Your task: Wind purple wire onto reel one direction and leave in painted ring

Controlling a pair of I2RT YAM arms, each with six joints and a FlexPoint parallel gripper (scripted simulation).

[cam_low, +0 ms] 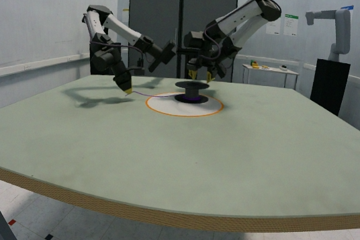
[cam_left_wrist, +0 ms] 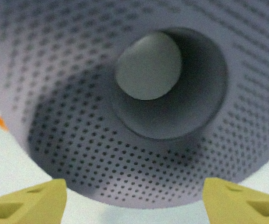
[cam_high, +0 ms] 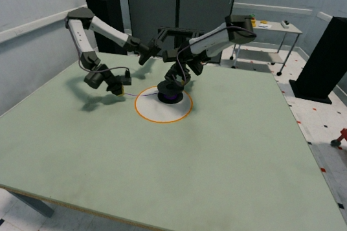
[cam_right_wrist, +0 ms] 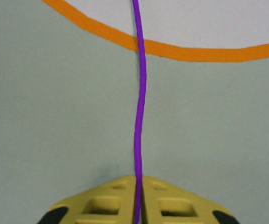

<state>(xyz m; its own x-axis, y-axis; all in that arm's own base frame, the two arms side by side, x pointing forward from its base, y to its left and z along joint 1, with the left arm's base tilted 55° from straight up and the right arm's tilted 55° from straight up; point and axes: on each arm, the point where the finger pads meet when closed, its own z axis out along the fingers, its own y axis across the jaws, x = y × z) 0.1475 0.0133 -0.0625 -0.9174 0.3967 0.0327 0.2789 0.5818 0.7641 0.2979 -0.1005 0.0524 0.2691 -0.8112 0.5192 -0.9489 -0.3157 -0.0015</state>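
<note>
The dark reel (cam_high: 166, 88) (cam_low: 192, 92) (cam_left_wrist: 85, 150) lies flat on one flange, in the back right part of the painted ring (cam_high: 163, 121) (cam_low: 188, 115) (cam_right_wrist: 185, 54). Some purple wire is around the lower part of its hub. The loose purple wire (cam_high: 147, 94) (cam_low: 148, 95) (cam_right_wrist: 143, 75) runs left from the reel, across the ring's line. My right gripper (cam_high: 123, 92) (cam_low: 129, 92) (cam_right_wrist: 138, 184) is shut on that wire, left of the ring; the long run toward the reel shows past the tips. My left gripper (cam_low: 201, 77) (cam_left_wrist: 134, 187) is open and empty above and behind the reel, whose upper flange fills the left wrist view.
Both arms reach in from the back. The left arm (cam_high: 210, 40) (cam_low: 232, 17) stands at picture right and its wrist partly hides the reel in the top view. The right arm (cam_high: 110, 32) (cam_low: 122, 31) stands at picture left. No other loose object is seen near the reel.
</note>
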